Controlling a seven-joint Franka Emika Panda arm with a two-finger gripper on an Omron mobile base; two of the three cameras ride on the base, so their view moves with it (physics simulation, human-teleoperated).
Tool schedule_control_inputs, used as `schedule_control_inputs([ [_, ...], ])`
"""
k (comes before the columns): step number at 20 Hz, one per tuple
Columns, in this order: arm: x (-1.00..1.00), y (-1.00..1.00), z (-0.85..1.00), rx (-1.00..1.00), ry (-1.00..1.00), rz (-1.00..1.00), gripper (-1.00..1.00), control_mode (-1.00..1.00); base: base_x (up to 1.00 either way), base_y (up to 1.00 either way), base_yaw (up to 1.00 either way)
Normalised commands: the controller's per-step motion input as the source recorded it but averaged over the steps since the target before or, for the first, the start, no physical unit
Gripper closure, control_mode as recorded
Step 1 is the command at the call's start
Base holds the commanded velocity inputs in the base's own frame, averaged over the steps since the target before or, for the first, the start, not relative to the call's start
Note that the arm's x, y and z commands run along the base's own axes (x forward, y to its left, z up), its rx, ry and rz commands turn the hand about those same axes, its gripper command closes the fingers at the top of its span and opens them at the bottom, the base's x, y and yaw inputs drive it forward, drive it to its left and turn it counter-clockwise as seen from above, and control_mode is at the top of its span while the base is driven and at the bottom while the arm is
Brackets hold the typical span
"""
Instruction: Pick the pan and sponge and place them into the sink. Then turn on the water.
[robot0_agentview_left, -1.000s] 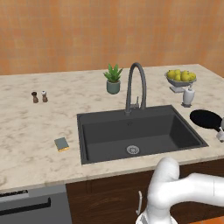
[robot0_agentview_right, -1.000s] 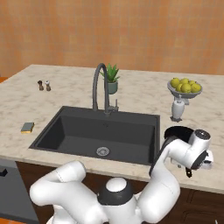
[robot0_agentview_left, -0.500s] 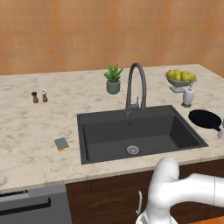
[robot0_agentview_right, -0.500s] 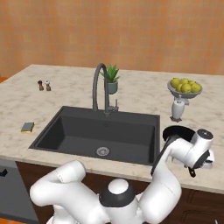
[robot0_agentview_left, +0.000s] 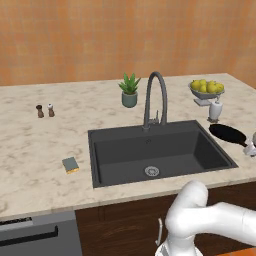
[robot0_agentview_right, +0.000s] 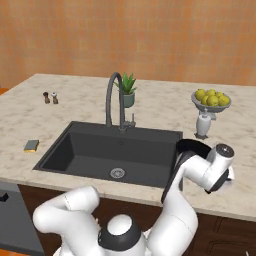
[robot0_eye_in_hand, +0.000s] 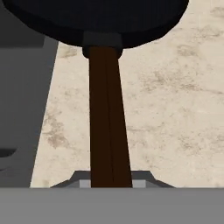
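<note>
A: Black pan (robot0_agentview_left: 227, 133), rigid metal by the look, probably heavy at the bowl end. It's tilted and starting to lift off the counter (robot0_agentview_left: 45, 150) just right of the sink (robot0_agentview_left: 155, 150), handle pointing toward the counter's front edge.

B: Where do you take it?

A: On the handle (robot0_eye_in_hand: 107, 118). You're there already: the gripper (robot0_eye_in_hand: 108, 181) is closed narrow on the handle's near end, pads on both sides of it, going by the hand view. Expect the bowl to droop as you keep lifting, since the weight hangs far from the grip. Smooth handle, could rotate in the pads.

B: Sponge?

A: Sponge (robot0_agentview_left: 70, 165) lies left of the sink on the counter, well apart from the pan. Soft, light, easy; pinch it across the short sides.

B: What differs between views?

A: Hand view gives you the grip itself and the handle-to-bowl joint. Left base view gives the whole pan rim, faucet (robot0_agentview_left: 154, 97) and sponge together. Right base view has the wrist covering most of the pan (robot0_agentview_right: 192, 148), so you can't judge contact there.
</note>
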Motion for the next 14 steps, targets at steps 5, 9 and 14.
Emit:
schedule_control_inputs([
  [5, -0.71, 0.27, 0.98, 0.0, -0.43, 0.0, 1.0, -1.0, 0.0, 0.0, 0.0],
  [9, -0.46, 0.59, 1.0, -0.13, -0.2, 0.0, 1.0, -1.0, 0.0, 0.0, 0.0],
  [14, -0.13, 0.81, 0.89, -0.29, -0.01, 0.08, 1.0, -1.0, 0.0, 0.0, 0.0],
])
